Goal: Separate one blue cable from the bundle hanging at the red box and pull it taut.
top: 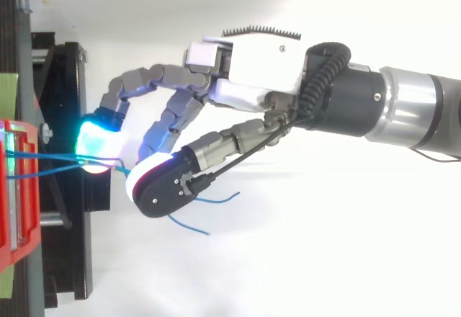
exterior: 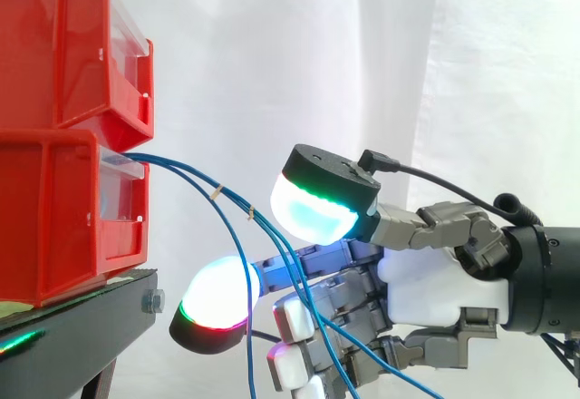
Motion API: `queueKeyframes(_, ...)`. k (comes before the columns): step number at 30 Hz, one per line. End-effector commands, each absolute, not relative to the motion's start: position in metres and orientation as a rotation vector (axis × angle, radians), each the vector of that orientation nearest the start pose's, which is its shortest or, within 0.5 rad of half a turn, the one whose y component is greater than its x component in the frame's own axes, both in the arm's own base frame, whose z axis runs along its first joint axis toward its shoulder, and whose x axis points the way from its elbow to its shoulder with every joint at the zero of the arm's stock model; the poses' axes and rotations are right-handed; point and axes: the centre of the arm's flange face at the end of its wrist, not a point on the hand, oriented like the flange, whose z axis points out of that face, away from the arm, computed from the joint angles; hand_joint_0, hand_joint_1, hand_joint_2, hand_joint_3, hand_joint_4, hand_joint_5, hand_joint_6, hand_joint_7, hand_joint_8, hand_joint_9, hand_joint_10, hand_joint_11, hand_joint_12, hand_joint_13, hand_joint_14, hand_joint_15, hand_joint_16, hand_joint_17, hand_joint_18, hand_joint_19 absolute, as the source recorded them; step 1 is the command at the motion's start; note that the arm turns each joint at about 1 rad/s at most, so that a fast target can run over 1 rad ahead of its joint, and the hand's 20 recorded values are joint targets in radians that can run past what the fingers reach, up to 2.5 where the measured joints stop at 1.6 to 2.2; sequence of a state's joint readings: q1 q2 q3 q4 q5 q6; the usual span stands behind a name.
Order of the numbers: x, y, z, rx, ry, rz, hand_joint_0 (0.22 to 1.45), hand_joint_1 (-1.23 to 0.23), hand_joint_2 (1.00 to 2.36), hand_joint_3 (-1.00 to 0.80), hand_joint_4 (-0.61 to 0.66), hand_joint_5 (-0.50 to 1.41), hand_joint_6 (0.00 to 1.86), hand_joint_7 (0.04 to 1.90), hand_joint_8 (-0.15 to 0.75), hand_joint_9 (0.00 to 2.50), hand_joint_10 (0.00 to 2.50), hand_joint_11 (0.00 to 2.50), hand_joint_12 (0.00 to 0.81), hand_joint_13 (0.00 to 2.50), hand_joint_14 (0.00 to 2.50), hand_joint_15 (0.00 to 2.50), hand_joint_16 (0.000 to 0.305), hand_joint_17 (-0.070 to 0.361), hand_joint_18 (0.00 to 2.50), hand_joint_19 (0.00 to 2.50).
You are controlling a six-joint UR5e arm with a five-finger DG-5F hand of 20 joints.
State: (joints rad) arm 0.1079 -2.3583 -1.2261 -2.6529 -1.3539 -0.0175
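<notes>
A bundle of thin blue cables [exterior: 193, 176] leaves the lower red bin [exterior: 54, 218] and sags down to the right, bound by two small ties. In the top view the cables [top: 50, 157] run from the bin [top: 14, 209] towards the hand [top: 252, 65]. My hand [exterior: 435, 281] reaches in from the right, open. Its thumb pad glows white-cyan above the strands, and one stretched finger glows white and red below them. The cables pass between thumb and fingers and hang slack across the lower fingers. Nothing is pinched. Loose cable ends [top: 216, 200] trail under the thumb.
A second red bin [exterior: 63, 45] sits on top of the lower one. Both stand on a black stand [exterior: 82, 313] at the left, before a white curtain [exterior: 362, 54]. There is open space to the right of the bins, around the arm.
</notes>
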Motion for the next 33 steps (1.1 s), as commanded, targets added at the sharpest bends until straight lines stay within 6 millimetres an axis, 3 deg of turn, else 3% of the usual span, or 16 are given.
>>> queueKeyframes(1, 0.769, -0.070, 0.200, 1.220, 1.119, 1.154, 0.67, -0.66, 1.00, -0.45, 0.33, -0.12, 0.50, 0.95, 0.330, 1.09, 0.02, 0.68, 0.379, 1.07, 0.02, 0.52, 0.043, 0.097, 0.92, 0.44)
queueKeyframes(5, 0.767, -0.071, 0.208, 1.214, 1.125, 1.162, 0.67, -0.67, 1.00, -0.44, 0.33, -0.11, 0.50, 0.97, 0.334, 1.11, 0.02, 0.68, 0.376, 1.08, 0.02, 0.52, 0.043, 0.097, 0.92, 0.44)
queueKeyframes(14, 0.758, -0.076, 0.225, 1.232, 1.156, 1.139, 0.70, -0.71, 1.02, -0.31, 0.23, -0.09, 0.50, 1.26, 0.340, 1.12, 0.02, 0.74, 0.380, 1.10, 0.02, 0.54, 0.042, 0.095, 0.92, 0.44)
queueKeyframes(23, 0.753, -0.077, 0.243, 1.235, 1.163, 1.132, 0.70, -0.69, 1.02, -0.26, 0.20, -0.09, 0.50, 1.36, 0.335, 1.11, 0.02, 0.79, 0.382, 1.11, 0.02, 0.55, 0.042, 0.095, 0.93, 0.44)
queueKeyframes(29, 0.753, -0.079, 0.244, 1.242, 1.154, 1.135, 0.72, -0.78, 1.02, -0.20, 0.20, -0.16, 0.71, 1.08, 0.332, 1.12, 0.02, 1.03, 0.395, 1.11, 0.02, 0.59, 0.043, 0.096, 0.92, 0.46)
queueKeyframes(33, 0.756, -0.081, 0.252, 1.247, 1.150, 1.144, 0.70, -0.81, 1.02, -0.23, 0.23, -0.18, 0.77, 0.99, 0.330, 1.10, 0.02, 1.07, 0.398, 1.11, 0.02, 0.60, 0.043, 0.097, 0.92, 0.46)
